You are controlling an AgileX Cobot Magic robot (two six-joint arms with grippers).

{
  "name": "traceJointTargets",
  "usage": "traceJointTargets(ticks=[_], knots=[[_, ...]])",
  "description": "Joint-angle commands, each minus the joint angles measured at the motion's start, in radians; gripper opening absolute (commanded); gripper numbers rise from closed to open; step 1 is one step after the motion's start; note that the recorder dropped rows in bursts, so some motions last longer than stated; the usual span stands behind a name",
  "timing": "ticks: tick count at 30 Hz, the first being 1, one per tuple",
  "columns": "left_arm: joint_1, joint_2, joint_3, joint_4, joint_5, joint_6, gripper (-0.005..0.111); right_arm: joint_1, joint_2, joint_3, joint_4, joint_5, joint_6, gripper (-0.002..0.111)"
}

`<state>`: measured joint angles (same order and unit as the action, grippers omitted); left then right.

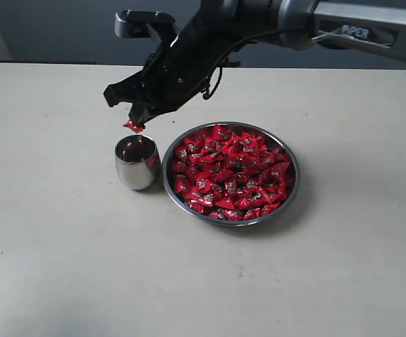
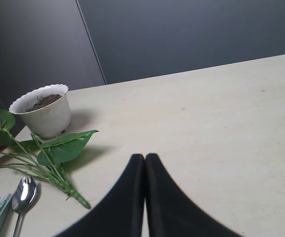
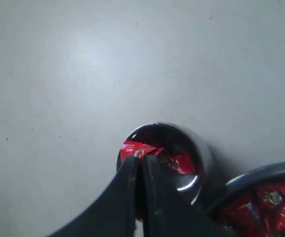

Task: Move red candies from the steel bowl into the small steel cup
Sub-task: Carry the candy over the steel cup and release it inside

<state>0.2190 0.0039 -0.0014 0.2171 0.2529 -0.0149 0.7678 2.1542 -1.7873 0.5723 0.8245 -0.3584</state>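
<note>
The steel bowl (image 1: 295, 184) sits at mid-table, heaped with red candies (image 1: 230, 170). Just left of it, almost touching, stands the small steel cup (image 1: 137, 163). My right gripper (image 1: 136, 125) hangs just above the cup's far rim, shut on one red candy (image 1: 133, 126). In the right wrist view the held candy (image 3: 136, 148) sticks out past the gripper (image 3: 141, 159) over the cup (image 3: 201, 148), with red showing inside, and the bowl (image 3: 261, 174) at the edge. My left gripper (image 2: 145, 157) is shut and empty over bare table, away from the bowl and cup.
In the left wrist view a white pot of soil (image 2: 43, 109), a leafy green sprig (image 2: 53, 153) and a metal spoon (image 2: 23, 193) lie on the table near the left gripper. A dark wall runs behind the table.
</note>
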Motion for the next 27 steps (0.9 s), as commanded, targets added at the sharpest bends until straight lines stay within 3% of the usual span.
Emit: traceJointTargets(ticks=[1,11,13,18,27], knots=[[-0.003,-0.004,0.001,0.004,-0.013,-0.004,0.000,0.012,0.055,-0.035,-0.018,0.016,-0.009,0.001],[-0.003,-0.004,0.001,0.004,-0.013,-0.004,0.000,0.012,0.062,-0.035,-0.101,0.061,-0.009,0.001],[-0.003,-0.004,0.001,0.004,-0.013,-0.004,0.000,0.012,0.061,-0.035,-0.098,0.063,-0.009,0.009],[-0.003,-0.004,0.001,0.004,-0.013,-0.004,0.000,0.012,0.060,-0.035,-0.098,0.055,-0.007,0.043],[-0.003,-0.004,0.001,0.004,-0.013,-0.004,0.000,-0.052,-0.022,-0.035,-0.214,0.095,0.039,0.045]])
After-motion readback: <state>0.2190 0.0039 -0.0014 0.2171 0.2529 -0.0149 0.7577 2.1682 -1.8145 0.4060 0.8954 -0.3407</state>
